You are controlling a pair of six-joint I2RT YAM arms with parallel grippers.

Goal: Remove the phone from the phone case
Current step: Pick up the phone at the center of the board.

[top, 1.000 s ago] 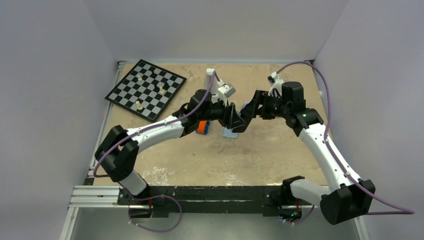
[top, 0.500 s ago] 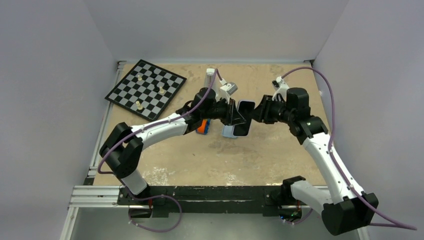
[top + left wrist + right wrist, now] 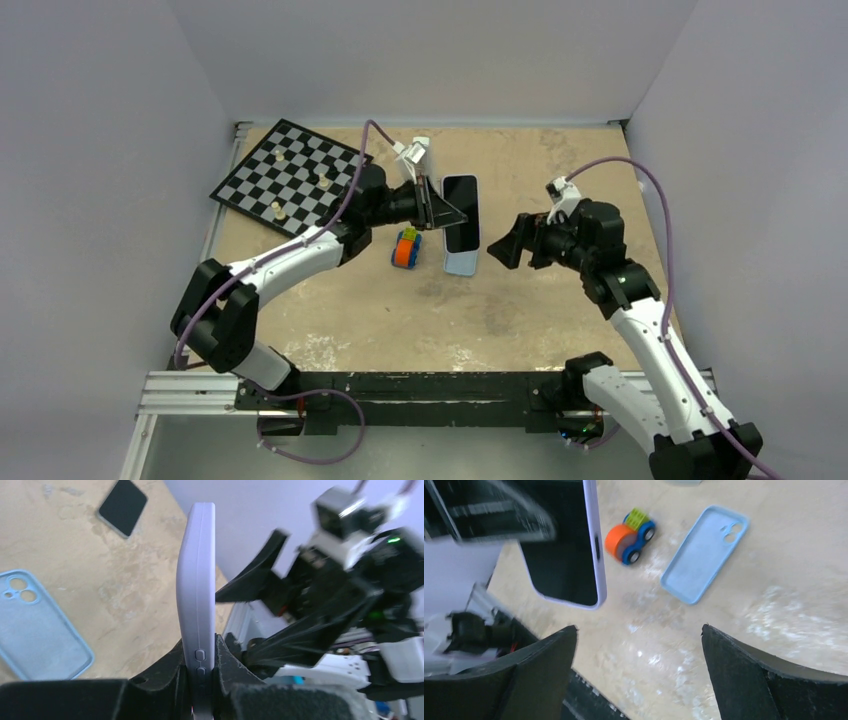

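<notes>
My left gripper (image 3: 440,210) is shut on the middle of a long side of a lilac phone case (image 3: 197,570) and holds it edge-on above the table. The phone (image 3: 460,212) sits inside this case. Its black screen (image 3: 559,545) faces my right gripper, with the lilac rim (image 3: 597,540) around it. In the left wrist view the jaws (image 3: 201,641) press both flat sides of the case near its side buttons. My right gripper (image 3: 503,243) stands open and empty (image 3: 639,627), apart from the phone, to its right.
An empty light-blue phone case (image 3: 461,262) lies on the table under the held phone. A toy car (image 3: 405,248) is beside it. A chessboard (image 3: 290,178) with pieces lies at the far left. Another dark flat phone (image 3: 123,506) lies further off.
My right gripper has let go of the phone, opened wide and drawn back toward the near side. My left arm has carried the cased phone toward the far left.
</notes>
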